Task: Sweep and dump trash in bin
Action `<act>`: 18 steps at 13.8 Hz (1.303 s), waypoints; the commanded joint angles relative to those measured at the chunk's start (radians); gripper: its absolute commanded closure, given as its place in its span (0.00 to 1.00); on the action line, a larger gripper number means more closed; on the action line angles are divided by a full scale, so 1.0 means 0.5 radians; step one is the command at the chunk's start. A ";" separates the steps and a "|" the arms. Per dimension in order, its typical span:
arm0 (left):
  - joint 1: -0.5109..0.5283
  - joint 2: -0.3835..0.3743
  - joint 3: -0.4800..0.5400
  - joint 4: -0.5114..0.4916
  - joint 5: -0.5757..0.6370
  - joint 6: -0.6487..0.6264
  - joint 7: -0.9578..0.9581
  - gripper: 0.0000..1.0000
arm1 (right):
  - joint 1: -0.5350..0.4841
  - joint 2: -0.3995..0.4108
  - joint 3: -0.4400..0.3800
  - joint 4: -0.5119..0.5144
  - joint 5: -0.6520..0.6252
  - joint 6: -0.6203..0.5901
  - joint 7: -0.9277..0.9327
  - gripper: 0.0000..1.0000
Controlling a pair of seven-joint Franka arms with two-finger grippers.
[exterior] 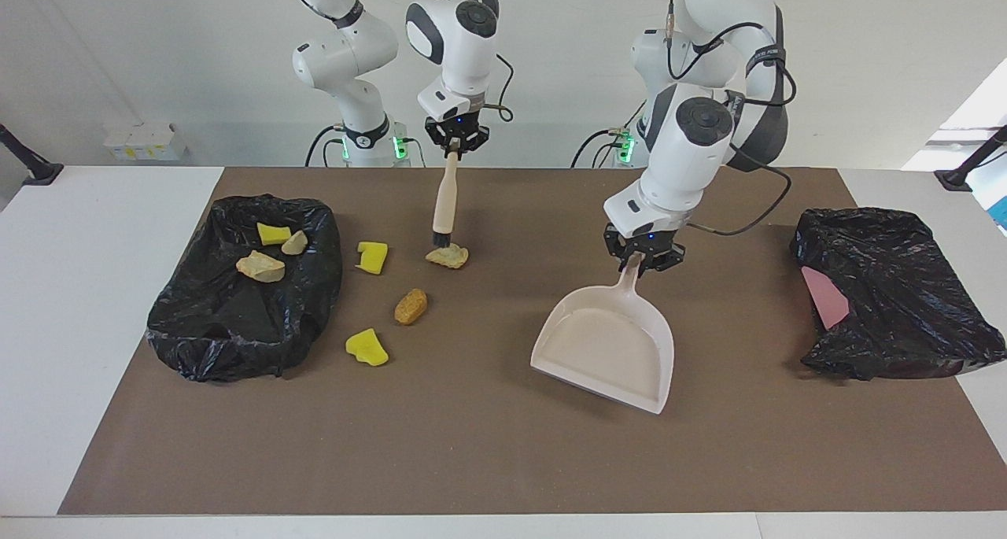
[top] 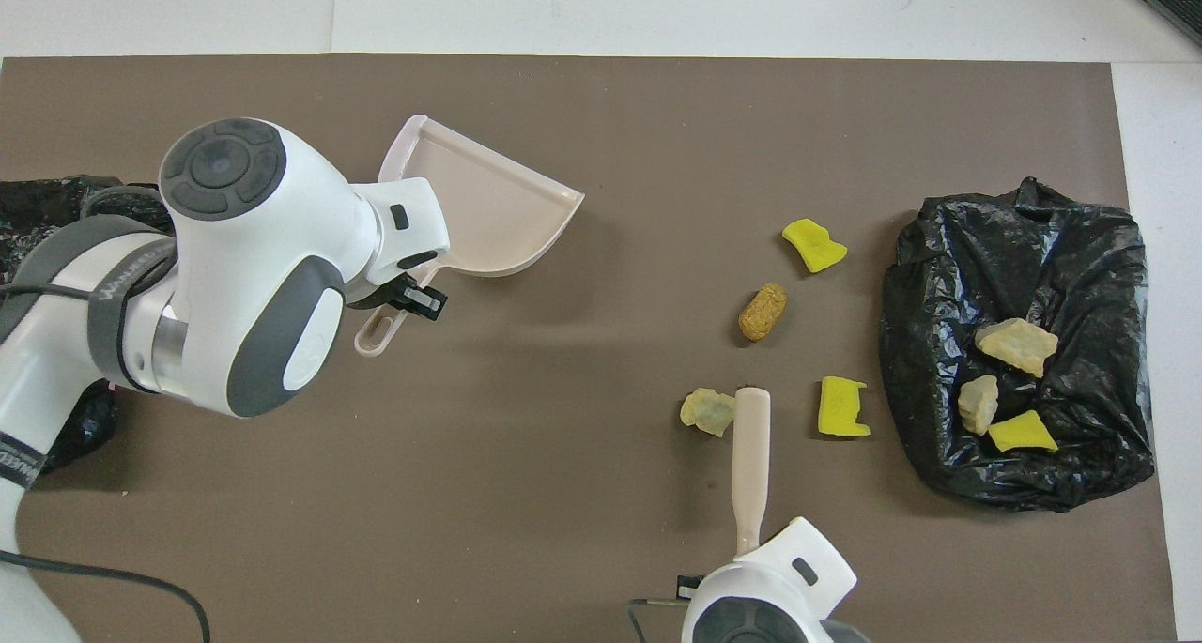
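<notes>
White table [exterior: 94,287] with a big brown mat [exterior: 488,460] over most of it, plain white wall [exterior: 157,67] across the top of the facing view, small white box [exterior: 144,141] at the wall, upper left of that frame.

Black bin bag [exterior: 236,319] at left of the facing frame, toward the right arm's end of the table; in it three pieces of trash: yellow foam chunk [exterior: 273,233], small tan lump [exterior: 294,243], bigger tan lump [exterior: 260,266]. Second black bag [exterior: 897,303] at right of that frame, a flat pink sheet [exterior: 824,297] showing at its opening.

Loose trash on the mat, centre-left of the facing frame: yellow chunk [exterior: 372,256] just beside the bin bag, pale crusty lump [exterior: 448,256], brown bread lump [exterior: 410,306], yellow chunk [exterior: 367,347] lowest in frame.

Right pincer [exterior: 455,144], upper centre of frame, is closed on the end of a brush handle [exterior: 445,201]; brush is held roughly level, pointing forward, dark bristles [exterior: 437,243] in the air near the pale crusty lump.

Left pincer [exterior: 643,257], centre-right, is clamped on the handle of the pale dustpan [exterior: 606,350]; pan tilted, mouth toward lower left of the facing frame. In the overhead frame the dustpan [top: 488,213] sits upper left, well apart from the loose trash.
</notes>
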 commanded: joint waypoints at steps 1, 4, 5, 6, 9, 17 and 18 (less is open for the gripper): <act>0.012 -0.112 0.005 -0.105 0.032 -0.141 0.423 1.00 | -0.115 -0.023 0.022 -0.031 -0.190 -0.129 0.073 1.00; 0.024 -0.226 0.002 -0.301 0.102 -0.113 0.798 1.00 | -0.311 0.004 0.022 -0.043 -0.231 -0.175 0.042 1.00; 0.024 -0.281 0.002 -0.393 0.102 -0.080 0.927 1.00 | -0.354 0.001 0.022 -0.062 -0.289 -0.203 0.000 1.00; 0.021 -0.312 0.002 -0.458 0.102 -0.031 1.028 1.00 | -0.415 -0.002 0.022 -0.089 -0.329 -0.212 -0.016 1.00; 0.003 -0.392 0.002 -0.614 0.102 0.086 1.394 1.00 | -0.483 0.004 0.022 -0.227 -0.372 -0.102 -0.043 1.00; -0.362 -0.456 -0.011 -0.946 0.173 0.353 1.183 1.00 | -0.624 0.191 0.025 -0.246 -0.326 0.156 -0.387 1.00; -0.408 -0.456 -0.014 -0.986 0.209 0.402 1.079 1.00 | -0.600 0.255 0.025 -0.164 -0.281 0.150 -0.399 1.00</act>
